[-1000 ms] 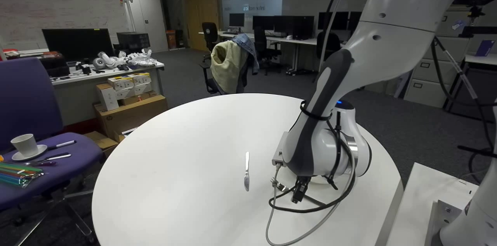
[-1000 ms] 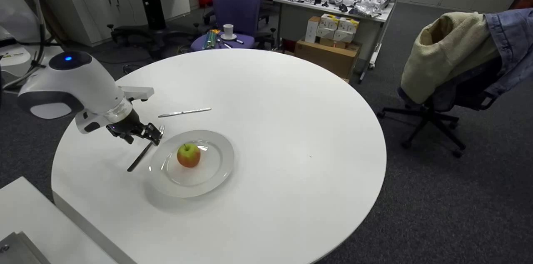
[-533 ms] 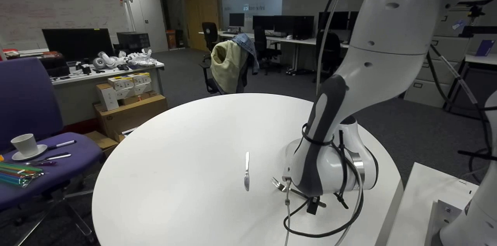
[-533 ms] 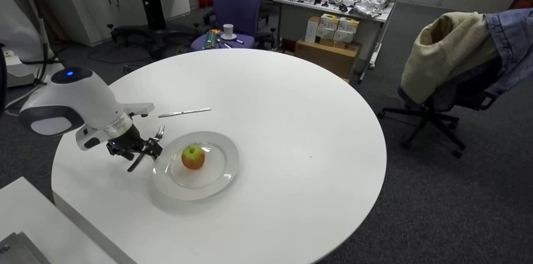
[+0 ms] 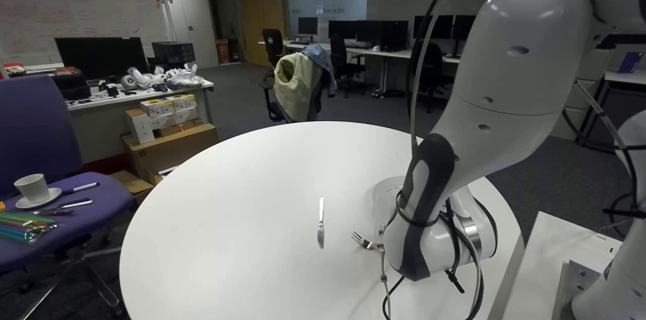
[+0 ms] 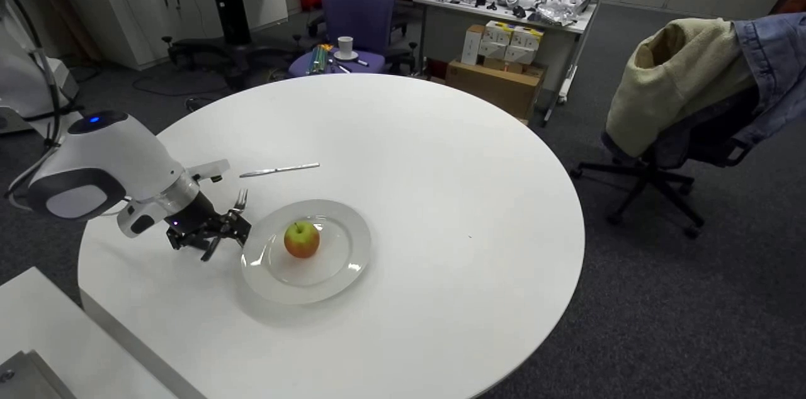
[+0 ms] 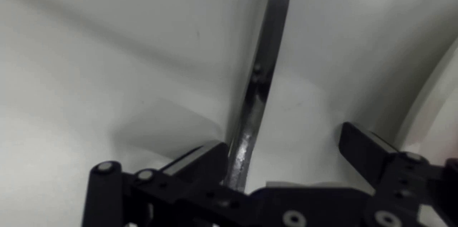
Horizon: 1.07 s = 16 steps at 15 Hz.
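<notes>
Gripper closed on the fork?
No, in the wrist view the gripper stands open, its fingers wide apart with the fork between them.

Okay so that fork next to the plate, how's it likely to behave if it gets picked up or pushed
The fork has a metallic sheen, so it's probably stiff. Its glossy surface may let it slip or twist in the jaws. Long and thin on the table, it'd likely slide rather than roll.
</notes>
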Each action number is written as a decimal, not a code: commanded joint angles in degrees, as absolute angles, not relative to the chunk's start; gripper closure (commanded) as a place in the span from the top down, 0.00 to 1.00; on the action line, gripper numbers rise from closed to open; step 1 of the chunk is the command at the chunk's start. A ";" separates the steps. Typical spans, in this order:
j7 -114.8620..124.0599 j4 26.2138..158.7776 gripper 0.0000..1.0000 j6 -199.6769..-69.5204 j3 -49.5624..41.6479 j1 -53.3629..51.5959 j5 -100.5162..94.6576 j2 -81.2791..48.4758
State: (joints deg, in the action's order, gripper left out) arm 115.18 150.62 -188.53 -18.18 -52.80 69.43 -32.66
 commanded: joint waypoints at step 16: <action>113.57 152.40 1.00 -193.48 -34.39 -66.60 73.48 -27.18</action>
State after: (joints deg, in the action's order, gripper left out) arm 115.17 151.04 -194.47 -31.30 -63.87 71.12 -26.64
